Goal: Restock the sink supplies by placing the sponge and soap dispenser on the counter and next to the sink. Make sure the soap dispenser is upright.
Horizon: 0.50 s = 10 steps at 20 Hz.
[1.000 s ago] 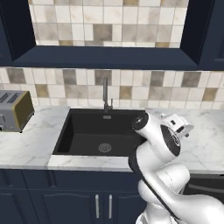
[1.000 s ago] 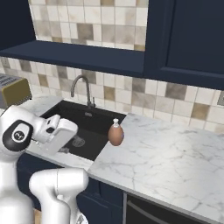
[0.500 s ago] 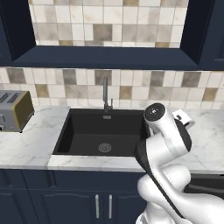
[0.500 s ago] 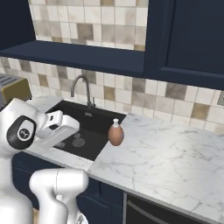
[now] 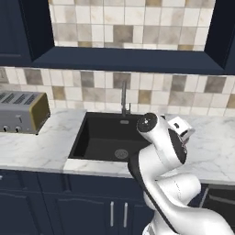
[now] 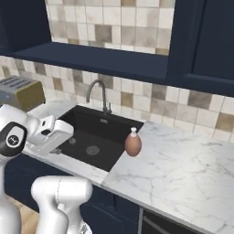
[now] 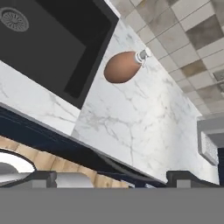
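Note:
The soap dispenser [image 6: 133, 143], a brownish-orange egg-shaped bottle with a pale pump, stands upright on the white marble counter [image 6: 183, 169] just right of the black sink [image 6: 81, 126]. The hand view, rolled sideways, shows the soap dispenser [image 7: 122, 66] beside the sink [image 7: 43, 48] on the counter [image 7: 131, 118]. My gripper [image 7: 116, 178] is open, its fingertips wide apart with nothing between them. It hangs over the counter's front edge, well short of the bottle. In the left base view my arm covers the bottle's spot. The sponge is out of view.
A thin metal faucet [image 6: 98, 93] rises behind the sink [image 5: 98, 137]. A toaster [image 5: 20, 112] stands on the counter [image 5: 36, 147] at the far left. A grey appliance [image 7: 211, 138] sits further along the counter past the bottle. Dark cabinets hang above.
My arm's upper joints have turned and the hand has shifted a little toward the sink's front. The soap dispenser has stayed where it was.

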Tool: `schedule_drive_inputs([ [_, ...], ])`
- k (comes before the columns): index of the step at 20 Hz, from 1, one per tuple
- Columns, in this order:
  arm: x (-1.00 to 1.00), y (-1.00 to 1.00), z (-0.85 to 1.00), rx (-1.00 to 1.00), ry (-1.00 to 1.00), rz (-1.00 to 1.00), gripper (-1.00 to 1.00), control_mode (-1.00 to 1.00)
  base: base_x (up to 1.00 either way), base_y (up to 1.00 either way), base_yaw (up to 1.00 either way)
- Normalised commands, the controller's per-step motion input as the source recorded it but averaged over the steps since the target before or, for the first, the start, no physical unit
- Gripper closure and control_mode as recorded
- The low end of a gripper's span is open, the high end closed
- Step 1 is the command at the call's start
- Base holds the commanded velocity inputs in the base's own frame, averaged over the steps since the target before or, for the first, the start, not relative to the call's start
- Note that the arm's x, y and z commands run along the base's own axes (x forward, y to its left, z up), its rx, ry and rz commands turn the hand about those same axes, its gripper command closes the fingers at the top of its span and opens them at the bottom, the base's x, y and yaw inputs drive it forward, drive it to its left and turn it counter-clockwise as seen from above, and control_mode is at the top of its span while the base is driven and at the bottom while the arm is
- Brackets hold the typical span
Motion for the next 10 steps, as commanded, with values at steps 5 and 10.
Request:
schedule_drive_inputs([
  [5, 0.00, 0.00, 0.00, 0.00, 0.00, 0.00, -1.00, 1.00, -0.76, -0.39, -0.21],
  [10, 0.00, 0.00, 0.00, 0.00, 0.00, 0.00, -1.00, 1.00, -0.63, -0.34, -0.67],
])
